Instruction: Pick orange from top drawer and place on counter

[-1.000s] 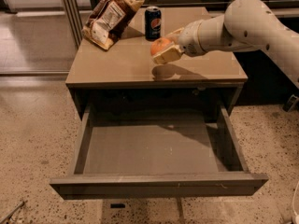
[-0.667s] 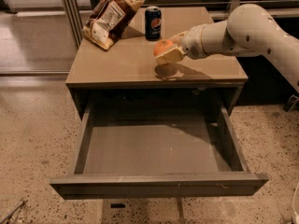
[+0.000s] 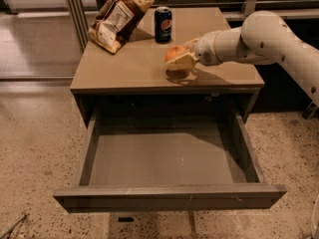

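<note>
I see crumpled snack bag [image 3: 118, 18] lying at back-left. Pepsi can [image 3: 163, 25] upright just right of bag, not touching. My gripper [image 3: 178, 58] near can, front-right of it. Speckled floor [image 3: 35, 143] below.

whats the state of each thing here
orange: gripped by the tool, low over the counter
tool: shut on the orange, over the counter's right side
top drawer: pulled open
soda can: upright on the counter
snack bag: lying at the counter's back left
</note>
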`<state>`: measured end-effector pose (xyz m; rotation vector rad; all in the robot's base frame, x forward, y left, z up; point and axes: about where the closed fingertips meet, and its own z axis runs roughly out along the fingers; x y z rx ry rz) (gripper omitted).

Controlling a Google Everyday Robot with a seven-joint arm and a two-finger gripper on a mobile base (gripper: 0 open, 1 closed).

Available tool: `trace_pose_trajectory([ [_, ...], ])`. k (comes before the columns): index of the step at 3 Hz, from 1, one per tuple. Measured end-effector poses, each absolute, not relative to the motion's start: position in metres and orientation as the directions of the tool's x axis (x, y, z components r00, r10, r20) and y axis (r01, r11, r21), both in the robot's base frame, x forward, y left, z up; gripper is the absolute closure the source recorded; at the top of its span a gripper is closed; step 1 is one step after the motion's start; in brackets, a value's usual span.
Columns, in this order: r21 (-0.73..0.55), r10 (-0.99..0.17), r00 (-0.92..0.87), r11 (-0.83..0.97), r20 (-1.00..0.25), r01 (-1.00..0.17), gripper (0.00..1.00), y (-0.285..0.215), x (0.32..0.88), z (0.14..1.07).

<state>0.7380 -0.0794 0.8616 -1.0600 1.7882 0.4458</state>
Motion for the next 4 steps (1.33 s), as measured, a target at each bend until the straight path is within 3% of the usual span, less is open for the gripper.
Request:
trace_pose_trajectory([
  [2,-0.116,-0.453,-0.18,0.552,-0.873,-0.826,1.0,-0.0771,0.741,0.8415],
  [4,-0.116,-0.454,-0.18,0.552,-0.873,-0.826,0.59,-0.077,0.741,0.8415],
])
